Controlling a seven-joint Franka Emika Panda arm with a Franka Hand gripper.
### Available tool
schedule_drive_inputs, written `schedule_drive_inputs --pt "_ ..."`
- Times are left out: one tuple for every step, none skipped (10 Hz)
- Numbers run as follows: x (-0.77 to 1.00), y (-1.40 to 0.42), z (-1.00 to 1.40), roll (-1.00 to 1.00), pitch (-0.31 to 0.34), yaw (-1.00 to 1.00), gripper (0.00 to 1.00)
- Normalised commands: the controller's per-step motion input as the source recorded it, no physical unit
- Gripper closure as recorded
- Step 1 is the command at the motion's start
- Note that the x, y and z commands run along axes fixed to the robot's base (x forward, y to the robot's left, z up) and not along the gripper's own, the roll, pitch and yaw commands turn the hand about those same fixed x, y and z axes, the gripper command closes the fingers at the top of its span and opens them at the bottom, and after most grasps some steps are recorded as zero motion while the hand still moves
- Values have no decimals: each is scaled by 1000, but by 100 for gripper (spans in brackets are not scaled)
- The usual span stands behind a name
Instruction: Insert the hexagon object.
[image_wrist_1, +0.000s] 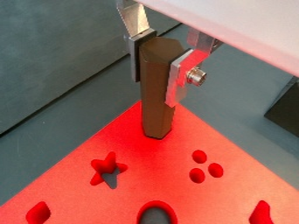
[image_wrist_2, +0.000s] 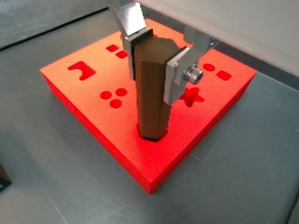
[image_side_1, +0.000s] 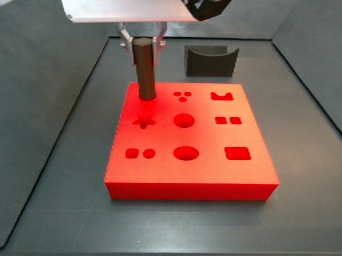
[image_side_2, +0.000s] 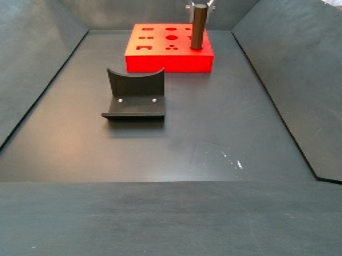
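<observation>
The step in hand is, in my judgement, the insertion itself: the hexagon object (image_side_1: 142, 68) stands upright with its lower end at a corner of the red block (image_side_1: 201, 170), and it seems to be seated in its hole or just entering it. I cannot tell how deep it sits, because the rim of the hole is hidden by the peg.

Going from left to right in a side view: the peg stands at the far left corner of the red block, with the star-shaped hole (image_side_1: 143, 121) just in front of it. To the right of it are the other cut-outs, and further right and behind the block stands the dark grey curved block (image_side_1: 210, 61), well apart from the peg.

The gripper (image_wrist_1: 165, 54) is above the block and is clamped on the upper part of the hexagon object. In both wrist views 1 silver finger (image_wrist_2: 179, 72) presses on one side of the peg and the other on the opposite side. So the peg hangs straight down from the tool, along the line of the fingers.

The next move calls for a straight push downward, with the peg kept vertical and its 6 faces in line with the hole. If it is turned a little, it could jam on the edge.
</observation>
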Motion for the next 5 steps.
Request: schedule_drive_inputs --pt "0 34 -303 97 -209 103 100" --pt "206 69 -303 129 -167 169 100" --pt "206 94 -289 140 -161 217 100" --pt "143 34 -346 134 -193 211 100" --pt "0 0 -400 156 -294 197 100"
